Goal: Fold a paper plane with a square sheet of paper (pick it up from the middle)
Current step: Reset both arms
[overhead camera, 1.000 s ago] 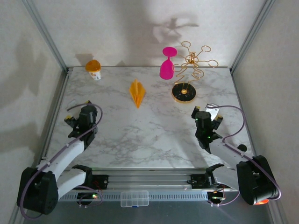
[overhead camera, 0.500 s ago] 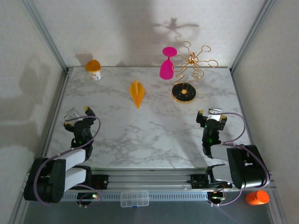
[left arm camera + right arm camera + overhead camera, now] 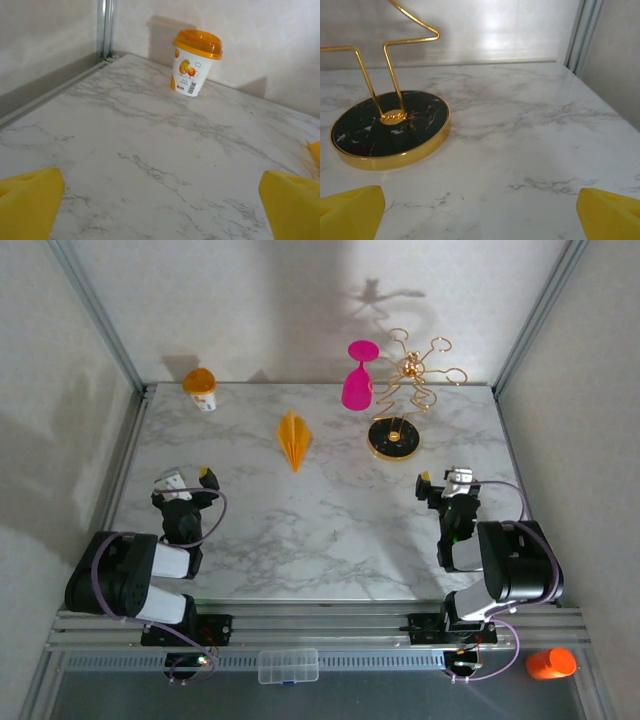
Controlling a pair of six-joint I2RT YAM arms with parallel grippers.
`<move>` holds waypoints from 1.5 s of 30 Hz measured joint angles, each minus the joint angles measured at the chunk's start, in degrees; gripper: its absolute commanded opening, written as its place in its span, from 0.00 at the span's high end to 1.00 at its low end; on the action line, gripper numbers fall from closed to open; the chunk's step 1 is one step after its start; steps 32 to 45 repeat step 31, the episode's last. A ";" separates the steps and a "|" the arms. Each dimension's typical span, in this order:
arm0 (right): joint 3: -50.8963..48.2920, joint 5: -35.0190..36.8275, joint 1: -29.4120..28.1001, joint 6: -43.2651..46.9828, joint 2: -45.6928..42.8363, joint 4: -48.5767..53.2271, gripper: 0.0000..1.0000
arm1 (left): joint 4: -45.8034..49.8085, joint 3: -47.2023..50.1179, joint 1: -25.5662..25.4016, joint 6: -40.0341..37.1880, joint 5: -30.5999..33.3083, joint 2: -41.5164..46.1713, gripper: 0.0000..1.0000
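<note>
Left gripper [image 3: 188,480]: fingers spread wide, nothing between them. Right gripper [image 3: 443,481]: same, wide apart, empty. Plane [image 3: 293,438] lies flat on table [image 3: 330,530], far half, near middle, tip toward arms. Plane well apart from both grippers: ahead and right of left one, ahead and left of right one. Grippers low over table, one at each side. Rack [image 3: 394,439] stands right of plane, apart from it, ahead of right gripper. Goblet [image 3: 357,380] beside rack, farther back. Cup [image 3: 201,388] at far left corner, ahead of left gripper.
</note>
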State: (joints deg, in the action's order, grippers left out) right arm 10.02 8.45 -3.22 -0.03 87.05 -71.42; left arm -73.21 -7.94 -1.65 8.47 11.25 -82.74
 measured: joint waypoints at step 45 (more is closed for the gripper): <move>1.29 -2.71 1.49 -0.81 1.27 -0.87 0.01 | -0.09 -5.01 -2.38 -4.04 -1.27 -5.25 0.01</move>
